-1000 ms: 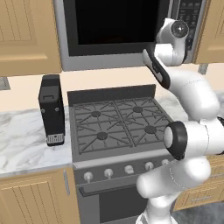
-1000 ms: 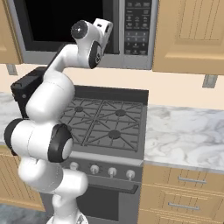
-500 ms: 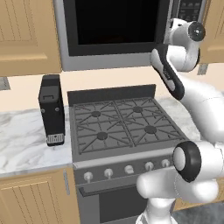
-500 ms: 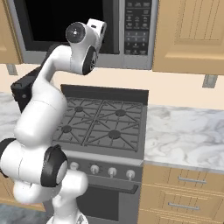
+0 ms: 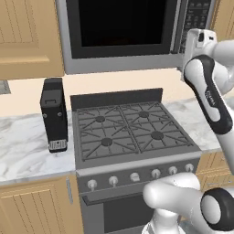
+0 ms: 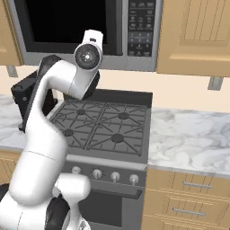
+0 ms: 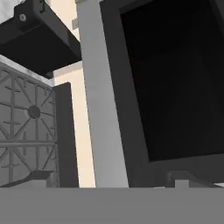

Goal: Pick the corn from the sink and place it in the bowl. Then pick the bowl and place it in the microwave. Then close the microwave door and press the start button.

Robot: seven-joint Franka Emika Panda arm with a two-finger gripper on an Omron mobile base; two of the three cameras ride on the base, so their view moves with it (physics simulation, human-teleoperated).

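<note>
I see the microwave (image 5: 132, 34) across the top of the left base view, its door (image 5: 121, 27) shut, the black glass window filling most of the front. The dark keypad panel (image 5: 197, 18) sits at the upper right of that frame, and at top centre of the right base view.

My arm's white hand (image 5: 199, 43) is raised at the upper right of the left base view, just in front of the microwave's lower right corner, below the keypad. In the right base view the wrist sits at upper centre-left, in front of the microwave's lower edge.

In the hand view, rolled sideways, the grey door frame and black window take up the centre and right. The gripper (image 7: 109, 180) shows as two small dark tips at the bottom edge, well apart, with nothing between them that I can see; I cannot tell exactly how wide they stand.

Below the microwave is a grey gas stove (image 5: 130, 130) with black grates and a row of knobs. A black boxy appliance (image 5: 55, 114) stands upright on the marble counter (image 5: 23, 146), left of the stove.
</note>
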